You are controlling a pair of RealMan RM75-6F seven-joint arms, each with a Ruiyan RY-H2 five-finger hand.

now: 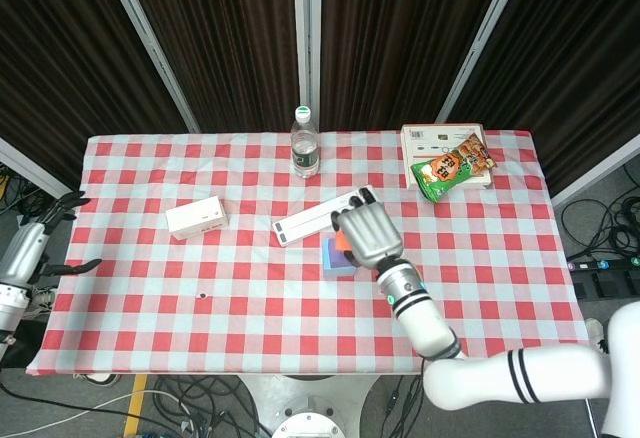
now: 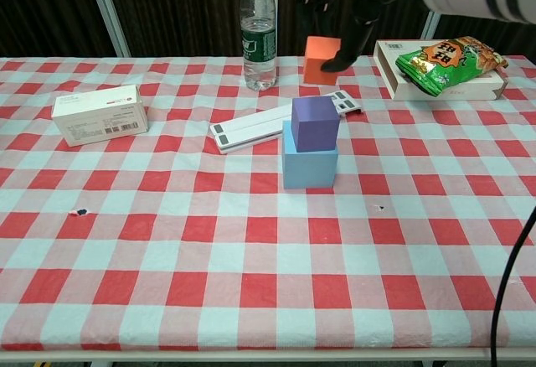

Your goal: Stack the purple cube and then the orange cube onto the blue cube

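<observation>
The purple cube [image 2: 314, 123] sits on the blue cube [image 2: 309, 166] near the table's middle. My right hand [image 2: 347, 5] holds the orange cube [image 2: 322, 59] in the air, above the stack and a little behind it. From the head view the right hand [image 1: 366, 234] covers only part of the stack; much of the blue cube [image 1: 331, 259], part of the purple cube and a bit of the orange cube [image 1: 341, 240] show. My left hand [image 1: 40, 233] hangs open off the table's left edge, holding nothing.
A white strip [image 2: 272, 121] lies just behind the stack. A water bottle [image 2: 258, 29] stands at the back, a white box [image 2: 100, 114] at the left. A snack bag [image 2: 448, 59] lies on a flat box [image 2: 391, 67] at the back right.
</observation>
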